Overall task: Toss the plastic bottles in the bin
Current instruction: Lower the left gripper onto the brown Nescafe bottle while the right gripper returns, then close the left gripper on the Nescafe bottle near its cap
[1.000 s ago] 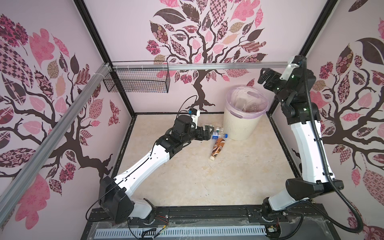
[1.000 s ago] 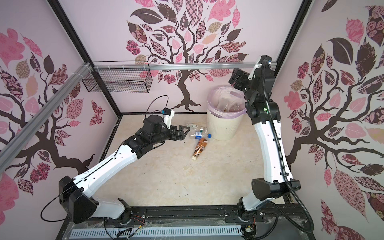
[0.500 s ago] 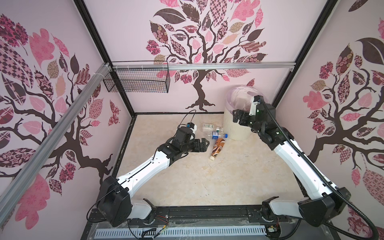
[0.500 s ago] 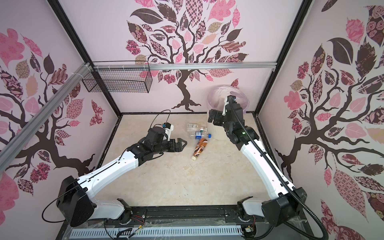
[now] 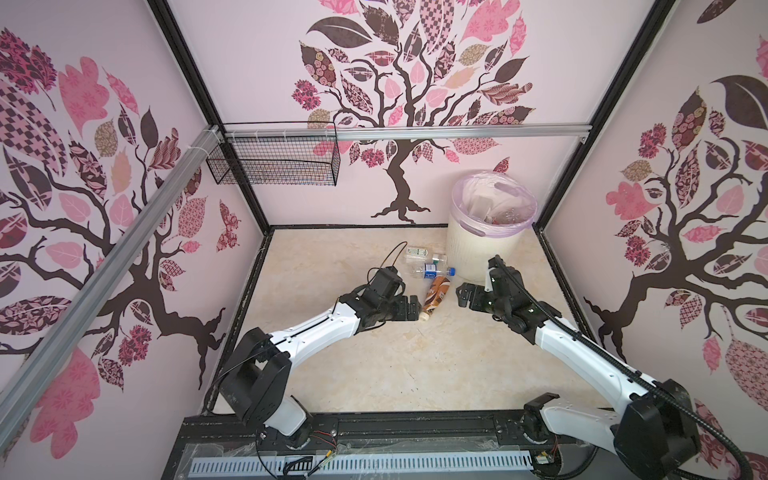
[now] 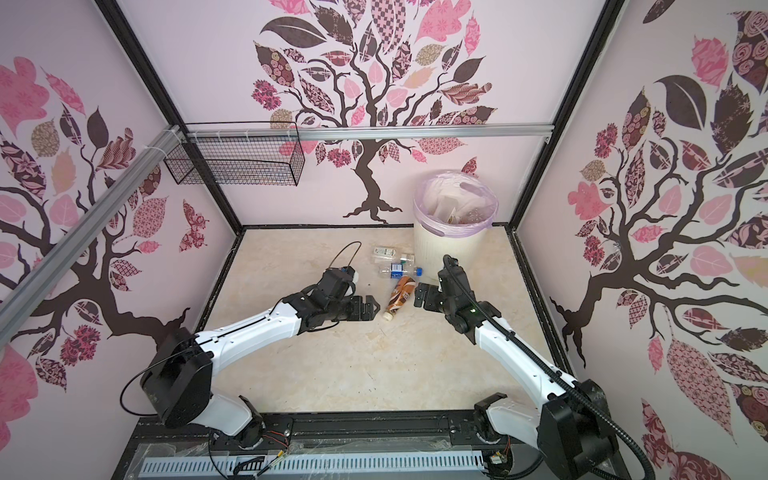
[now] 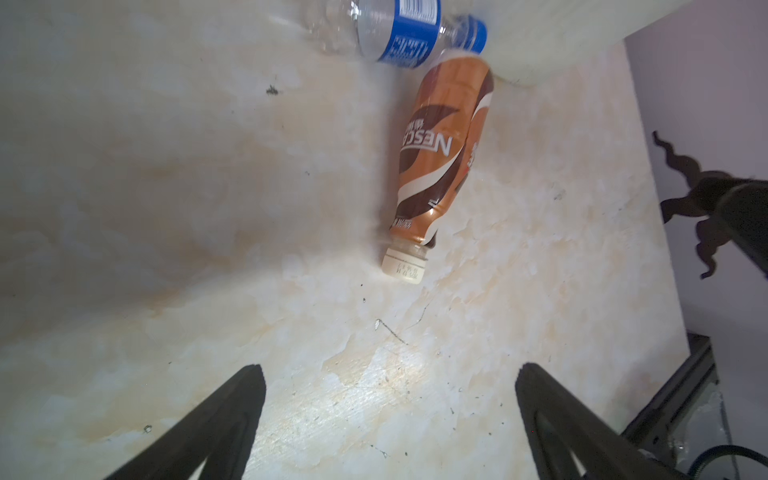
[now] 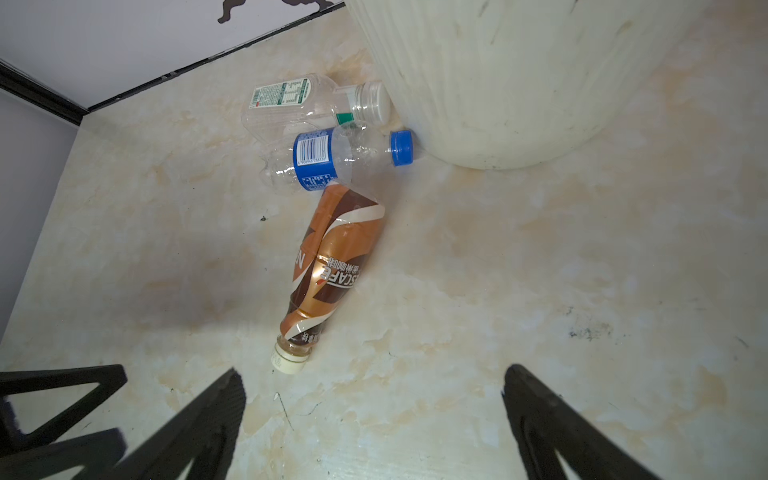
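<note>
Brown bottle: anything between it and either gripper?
Nothing visible. The brown bottle lies on its side between the open left gripper and the open right gripper; only bare floor separates it from each.
</note>
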Tool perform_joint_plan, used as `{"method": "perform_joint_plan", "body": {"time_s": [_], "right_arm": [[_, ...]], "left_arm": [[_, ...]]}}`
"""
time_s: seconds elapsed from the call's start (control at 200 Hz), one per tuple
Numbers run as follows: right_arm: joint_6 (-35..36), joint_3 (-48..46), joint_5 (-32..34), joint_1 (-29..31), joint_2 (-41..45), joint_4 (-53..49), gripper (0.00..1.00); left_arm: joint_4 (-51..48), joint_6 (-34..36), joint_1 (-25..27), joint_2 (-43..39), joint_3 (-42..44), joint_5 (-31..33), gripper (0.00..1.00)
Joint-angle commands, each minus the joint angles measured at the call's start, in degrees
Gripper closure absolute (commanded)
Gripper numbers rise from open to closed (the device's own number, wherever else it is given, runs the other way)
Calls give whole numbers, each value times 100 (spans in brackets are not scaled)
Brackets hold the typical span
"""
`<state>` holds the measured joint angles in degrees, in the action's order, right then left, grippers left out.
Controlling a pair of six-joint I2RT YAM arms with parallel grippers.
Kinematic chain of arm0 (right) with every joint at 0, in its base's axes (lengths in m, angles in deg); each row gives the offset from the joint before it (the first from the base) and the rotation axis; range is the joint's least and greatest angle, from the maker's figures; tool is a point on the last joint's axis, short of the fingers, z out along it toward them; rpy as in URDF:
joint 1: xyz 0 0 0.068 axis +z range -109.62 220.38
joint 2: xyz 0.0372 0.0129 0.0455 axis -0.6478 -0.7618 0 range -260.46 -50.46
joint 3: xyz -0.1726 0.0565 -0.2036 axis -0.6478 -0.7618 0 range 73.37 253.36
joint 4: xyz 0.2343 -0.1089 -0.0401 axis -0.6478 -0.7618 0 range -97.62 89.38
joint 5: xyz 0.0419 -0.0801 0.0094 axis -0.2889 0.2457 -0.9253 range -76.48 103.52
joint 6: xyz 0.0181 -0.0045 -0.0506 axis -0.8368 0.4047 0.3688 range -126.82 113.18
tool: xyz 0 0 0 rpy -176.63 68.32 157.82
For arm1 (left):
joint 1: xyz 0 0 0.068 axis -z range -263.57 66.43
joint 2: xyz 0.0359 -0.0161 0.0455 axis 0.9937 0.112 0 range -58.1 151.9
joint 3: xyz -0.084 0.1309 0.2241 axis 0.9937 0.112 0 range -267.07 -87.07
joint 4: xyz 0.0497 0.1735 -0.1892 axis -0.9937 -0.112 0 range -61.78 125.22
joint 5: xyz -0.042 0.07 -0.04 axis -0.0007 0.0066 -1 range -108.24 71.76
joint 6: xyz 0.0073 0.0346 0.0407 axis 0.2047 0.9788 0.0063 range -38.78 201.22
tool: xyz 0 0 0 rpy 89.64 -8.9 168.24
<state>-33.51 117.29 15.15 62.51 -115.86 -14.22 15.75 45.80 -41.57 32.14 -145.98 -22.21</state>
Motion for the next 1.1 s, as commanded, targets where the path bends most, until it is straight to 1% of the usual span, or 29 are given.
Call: {"method": "perform_joint_plan", "body": {"time_s": [0.0,0.135,0.315,0.51,0.65,0.76,0.96,1.055,1.095], "right_arm": [[-154,-94,-123,17,341,186,0],[-385,-347,-278,-59,510,215,0],[-549,-403,-457,-308,642,111,0],[-706,-399,-547,-632,796,-53,1],[-897,-418,-666,-690,819,-3,0],[-955,-409,-860,-708,827,59,1],[-1161,-494,-867,-749,951,113,0],[-1165,-525,-922,-763,985,113,1],[-1149,-525,-991,-763,975,123,1]], "left_arm": [[-192,70,67,479,-423,368,2],[-237,126,122,1084,-811,390,2],[-282,516,246,1719,-1397,334,3],[-177,832,368,2016,-1682,266,4],[-149,1002,457,2254,-1851,283,7],[-224,1071,476,2415,-1974,421,11],[-141,1201,485,2628,-2052,419,19],[-77,1210,485,2672,-2046,442,26],[-70,1207,485,2704,-2075,435,31]]}}
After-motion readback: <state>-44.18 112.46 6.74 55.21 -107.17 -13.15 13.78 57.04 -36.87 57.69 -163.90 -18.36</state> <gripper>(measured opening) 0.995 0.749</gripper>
